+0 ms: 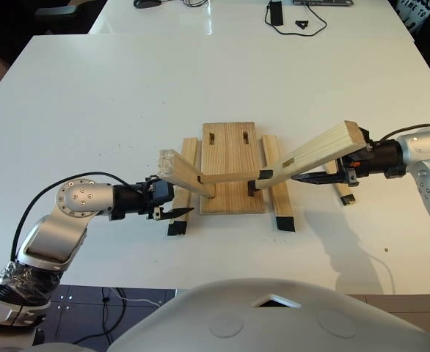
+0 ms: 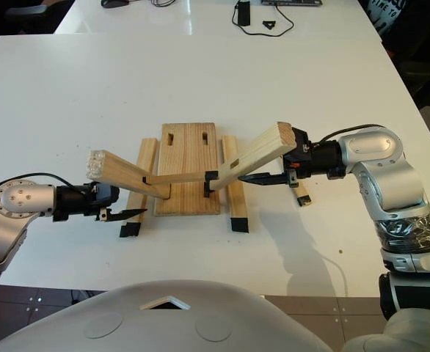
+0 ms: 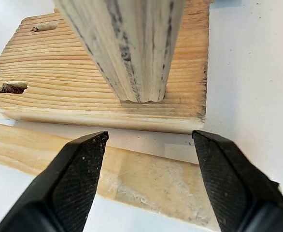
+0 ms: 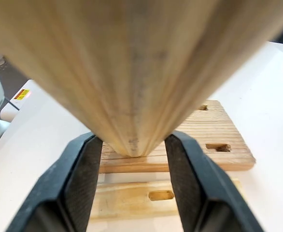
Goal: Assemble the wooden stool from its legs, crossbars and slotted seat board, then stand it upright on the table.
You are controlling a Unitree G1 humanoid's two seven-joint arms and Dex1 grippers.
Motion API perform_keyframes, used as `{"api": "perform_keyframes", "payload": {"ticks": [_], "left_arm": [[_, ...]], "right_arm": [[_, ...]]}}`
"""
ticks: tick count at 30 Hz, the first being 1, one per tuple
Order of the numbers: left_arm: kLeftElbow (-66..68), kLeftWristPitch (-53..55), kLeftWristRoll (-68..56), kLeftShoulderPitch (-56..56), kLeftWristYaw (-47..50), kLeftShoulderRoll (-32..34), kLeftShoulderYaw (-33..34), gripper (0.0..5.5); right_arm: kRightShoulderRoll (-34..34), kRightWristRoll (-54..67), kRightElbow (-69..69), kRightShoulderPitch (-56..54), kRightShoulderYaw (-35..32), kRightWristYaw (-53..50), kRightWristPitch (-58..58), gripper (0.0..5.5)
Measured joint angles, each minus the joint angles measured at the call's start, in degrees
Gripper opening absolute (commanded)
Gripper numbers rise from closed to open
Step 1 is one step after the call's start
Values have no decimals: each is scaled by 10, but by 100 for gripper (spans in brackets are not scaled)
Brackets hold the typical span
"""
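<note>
The right claw [image 4: 132, 140] is part open just under the tilted right leg [image 1: 319, 150]. The left claw [image 3: 149, 140] gapes wide just below the left leg [image 1: 186, 176] and grips nothing. A crossbar [image 1: 230, 177] joins both legs over the seat board [image 1: 230, 143], which lies flat on the desk [image 1: 90, 110]. Both claws should probably close first, then both should tip the legs upright together, feet lined up with the slots, so the crossbar stays in.
</note>
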Motion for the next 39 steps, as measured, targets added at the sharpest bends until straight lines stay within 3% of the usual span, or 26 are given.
{"api": "perform_keyframes", "payload": {"ticks": [17,39], "left_arm": [[-6,10,19,13,28,-15,-5,323],[-50,52,32,41,95,-57,-33,323]], "right_arm": [[-8,-2,20,-6,17,18,-17,203],[-25,-49,63,-117,100,72,-7,203]]}}
